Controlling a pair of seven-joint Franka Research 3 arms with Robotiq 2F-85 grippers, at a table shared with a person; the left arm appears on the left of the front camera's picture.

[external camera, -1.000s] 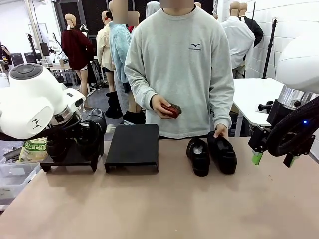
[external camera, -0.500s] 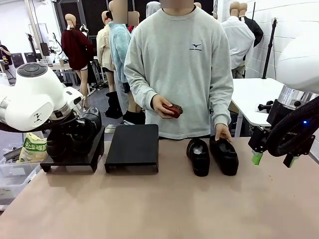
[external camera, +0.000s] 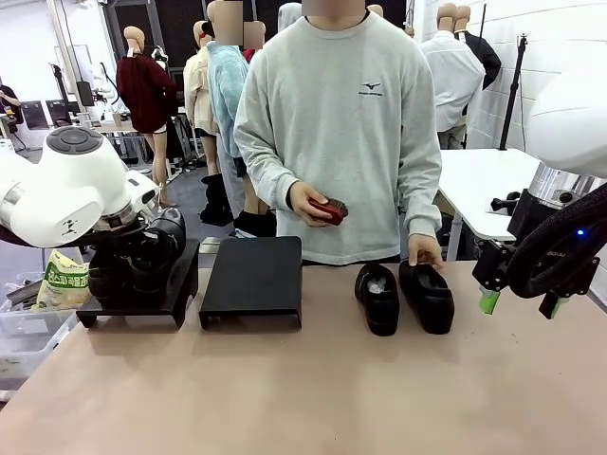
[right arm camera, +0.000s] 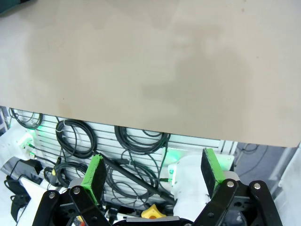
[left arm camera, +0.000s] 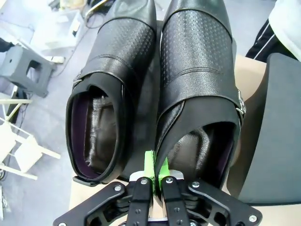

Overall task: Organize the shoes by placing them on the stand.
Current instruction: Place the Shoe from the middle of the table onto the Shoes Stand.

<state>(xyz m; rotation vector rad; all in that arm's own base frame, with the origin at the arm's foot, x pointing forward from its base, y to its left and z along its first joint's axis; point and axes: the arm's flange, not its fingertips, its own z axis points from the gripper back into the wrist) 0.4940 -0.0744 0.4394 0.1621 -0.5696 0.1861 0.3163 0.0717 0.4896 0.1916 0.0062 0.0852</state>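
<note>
In the left wrist view my left gripper [left arm camera: 156,165] is shut on the inner collar edge of a black shoe [left arm camera: 197,84], with a second black shoe [left arm camera: 110,89] close beside it. In the front view my left arm [external camera: 71,194] hangs over the left black stand [external camera: 133,305] and hides that pair. Another pair of black shoes [external camera: 379,299] [external camera: 429,299] lies on the table at the right, with the person's hand [external camera: 425,250] on the outer one. My right gripper [right arm camera: 154,172] is open and holds nothing, hovering over the table's right side.
A second black stand [external camera: 251,280] sits bare beside the left one. The person's other hand holds a small red-brown object [external camera: 329,209]. Bins and a bag [external camera: 64,282] stand off the table's left side. Cables [right arm camera: 136,141] hang below the table edge.
My left arm has shifted a little over the left stand. The person's hand nudged the outer shoe slightly rightward. My right arm has stayed still.
</note>
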